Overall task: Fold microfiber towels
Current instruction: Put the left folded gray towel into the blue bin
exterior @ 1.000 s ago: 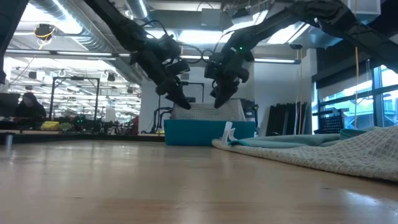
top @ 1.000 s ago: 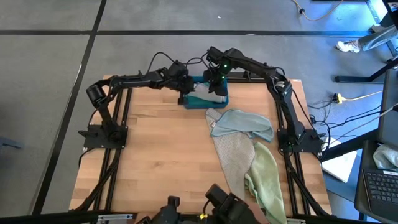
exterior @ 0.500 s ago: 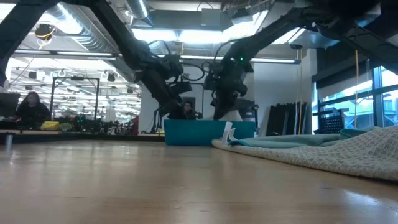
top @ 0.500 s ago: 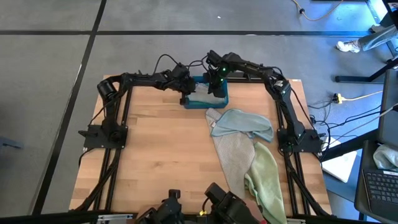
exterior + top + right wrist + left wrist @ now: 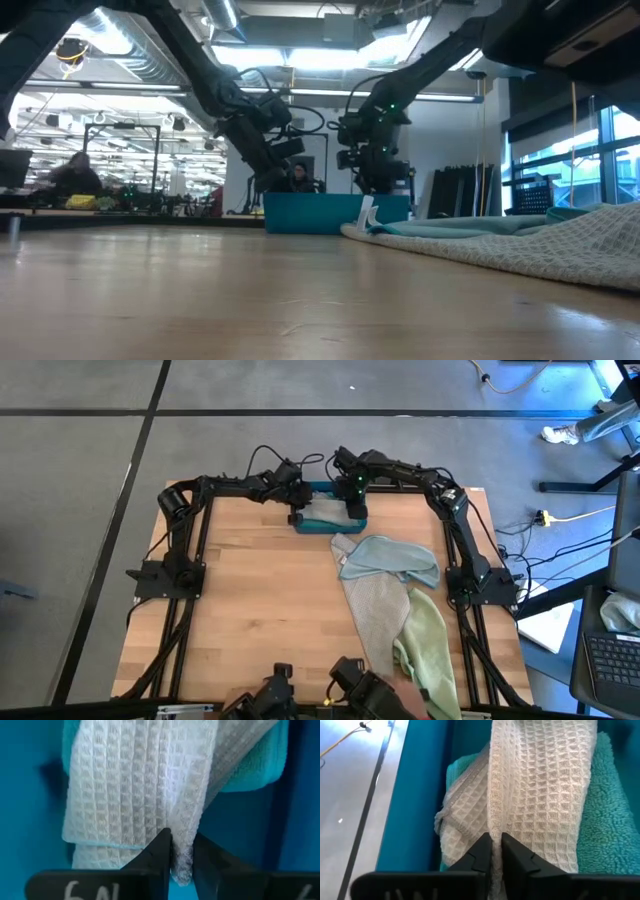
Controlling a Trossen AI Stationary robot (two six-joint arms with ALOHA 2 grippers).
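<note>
High view is showing both arms reaching to the far edge of the wooden worktop, where the rigid teal-blue rectangular plastic bin is sitting. The left claw and the right claw are working at opposite ends of the bin.

Progress, as judged from the frames:
1. A folded pale grey-beige waffle-weave towel is lying in the bin on top of a folded teal terry towel. These two appear to be done.
2. The left claw is standing almost closed, its fingers pinching a fold of the pale grey-beige towel.
3. The right claw is likewise standing almost closed, its fingers gripping the towel's opposite edge. Release appears to be the step in hand.

Remaining work: three unfolded cloths are lying in a loose, overlapping pile on the right side of the worktop: a pale blue towel, a second grey-beige waffle towel and a pale green towel.

Surroundings: in the low view, the pile is lying just beside the bin, and its overlap is likely complicating single-towel pickup. A seated person is showing far behind the worktop.
</note>
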